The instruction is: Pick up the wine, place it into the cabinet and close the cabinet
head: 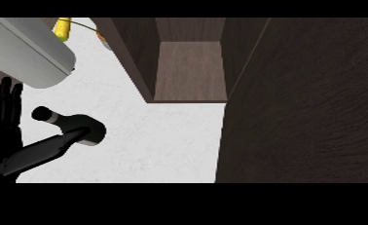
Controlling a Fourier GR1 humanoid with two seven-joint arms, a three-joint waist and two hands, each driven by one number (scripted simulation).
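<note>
While one left hand (9, 121) shows at the edge, its grasp impossible to tell, one wine bottle (54, 148) stands just right of it; one open cabinet (191, 68) stands farther right.

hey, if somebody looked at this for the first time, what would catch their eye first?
Probably the open dark-wood cabinet at top centre, its door swung wide across the right side. Next, the dark wine bottle standing on the white counter at lower left, beside the left hand at the left edge.

White counter (165, 136) bears a standing wine bottle (54, 143) and open cabinet (188, 68).
</note>
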